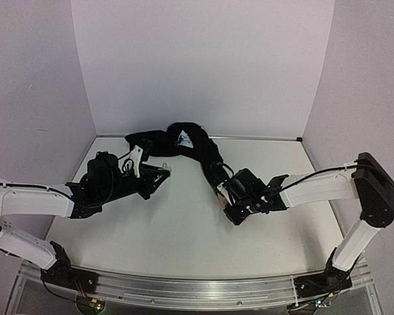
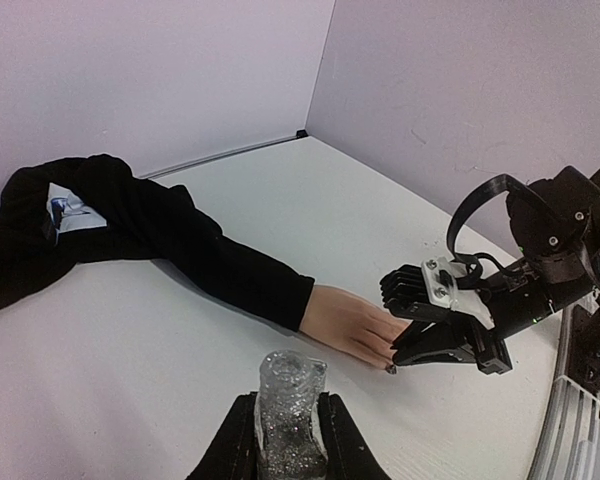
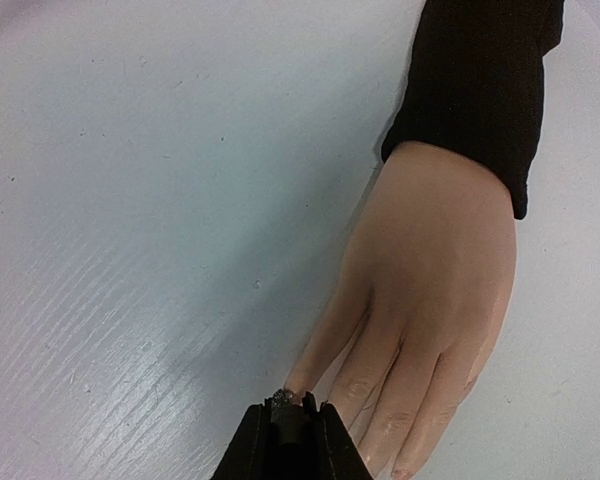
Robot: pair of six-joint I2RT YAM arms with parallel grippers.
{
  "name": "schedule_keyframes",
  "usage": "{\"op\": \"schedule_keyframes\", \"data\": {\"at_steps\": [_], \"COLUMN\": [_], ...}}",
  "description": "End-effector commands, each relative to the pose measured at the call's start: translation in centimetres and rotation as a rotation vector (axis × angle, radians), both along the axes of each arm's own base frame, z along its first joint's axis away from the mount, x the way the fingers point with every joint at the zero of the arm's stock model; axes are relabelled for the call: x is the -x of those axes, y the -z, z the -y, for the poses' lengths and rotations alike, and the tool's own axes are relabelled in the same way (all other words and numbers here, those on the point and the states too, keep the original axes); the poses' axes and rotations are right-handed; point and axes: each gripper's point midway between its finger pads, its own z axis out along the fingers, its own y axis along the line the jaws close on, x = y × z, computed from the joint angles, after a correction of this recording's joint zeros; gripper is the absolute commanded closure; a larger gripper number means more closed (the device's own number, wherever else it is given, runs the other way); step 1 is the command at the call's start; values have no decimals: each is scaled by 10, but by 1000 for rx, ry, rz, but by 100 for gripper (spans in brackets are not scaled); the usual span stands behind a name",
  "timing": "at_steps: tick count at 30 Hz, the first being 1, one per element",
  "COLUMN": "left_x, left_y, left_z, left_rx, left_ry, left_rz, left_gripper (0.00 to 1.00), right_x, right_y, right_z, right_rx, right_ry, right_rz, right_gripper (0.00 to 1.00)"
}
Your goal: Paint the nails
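Right tool (image 3: pixel 292 418): pinched shut on a small black brush (image 3: pixel 283 400); sits right at the tip of the outer finger of the pretend hand (image 3: pixel 430 260).
Left tool (image 2: pixel 290 425): squeezed tight around a little clear bottle (image 2: pixel 292 385) with no cap on; holds it standing up, off to the left.
Nails (image 3: pixel 401 473): at the very ends of the fingers, just in front of the right tool; too small to tell if painted yet.
Way to go: from the right tool, straight ahead along the fingers, fingertips first, wrist last.
Long line of the pretend hand: from the black sleeve (image 3: pixel 480 80), over the back of the hand, out to the fingertips; flat on the worktop (image 3: pixel 130 200), back side up.
Nearer arm: the right one, with the brush tip touching or almost touching the finger; cannot tell which.
Farther arm: the left one, well apart from the pretend hand.
Next move, only a guess: little strokes along the finger, then a small slide sideways to the next nail.
Skin of the pretend hand: smooth, a bit shiny, probably hard like plastic.
Sleeve cloth: soft, black, knitted look, bunched in a heap at the far end.
Bottle sides: clear and bumpy, with silver sparkles inside.
Worktop top: white, flat, with faint streaky lines.
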Motion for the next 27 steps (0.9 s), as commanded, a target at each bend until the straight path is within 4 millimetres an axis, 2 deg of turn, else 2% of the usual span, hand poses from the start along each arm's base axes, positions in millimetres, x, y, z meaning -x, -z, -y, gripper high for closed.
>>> {"op": "schedule_keyframes", "data": {"at_steps": [1, 27], "left_x": [2, 4], "left_y": [-18, -20], "left_z": [-2, -2], "left_rx": [42, 52], "left_ry": [1, 7], "left_rz": [37, 32], "left_gripper": [100, 100], "right_x": [1, 9], "right_y": [-6, -14], "right_z": [0, 4], "right_rx": [-14, -33], "right_ry": [12, 0], "right_rz": [11, 2], "right_gripper": [100, 100]}}
